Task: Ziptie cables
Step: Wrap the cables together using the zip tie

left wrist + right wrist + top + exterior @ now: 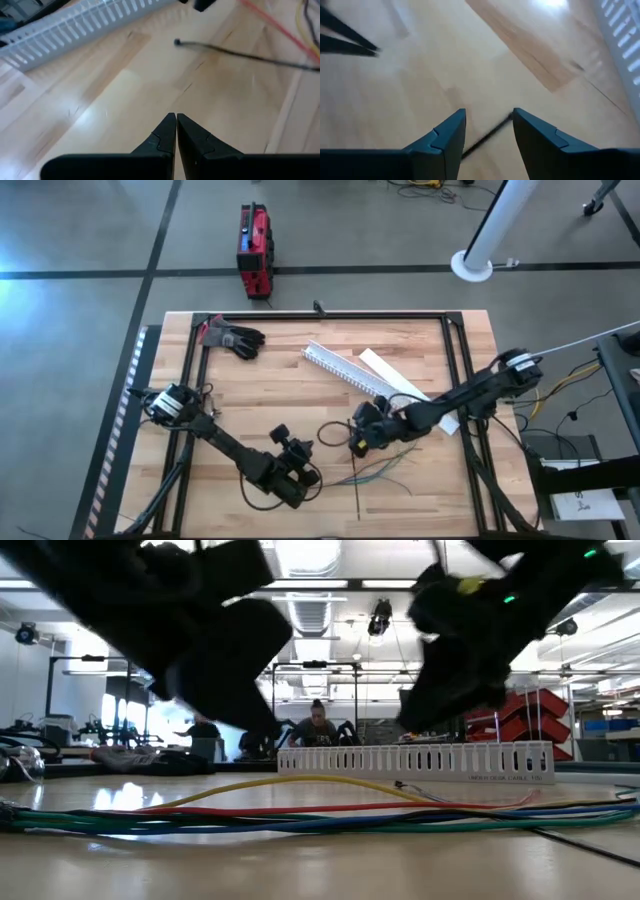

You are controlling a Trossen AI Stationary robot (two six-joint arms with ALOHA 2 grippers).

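Now I am hovering both grippers over the wooden table (pixel 250 375), holding nothing.
My left gripper (pixel 176 131) is pressing its fingers together, empty; my right gripper (pixel 489 129) is spreading its fingers over a thin dark strand. The cables (pixel 378 471) are lying loose near the table's front edge, between my two arms.

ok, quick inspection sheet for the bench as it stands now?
Surface: wooden table, black frame around it.
Job's things: cables loose near the front edge, not bundled.
Clutter: white slotted channel with flat lid; dark gloves at the back left.
Grippers: left pincer shut, holding nothing, over bare wood; right pincer open above a thin dark strand.
Surroundings: red case on the floor; people seated beyond the table.
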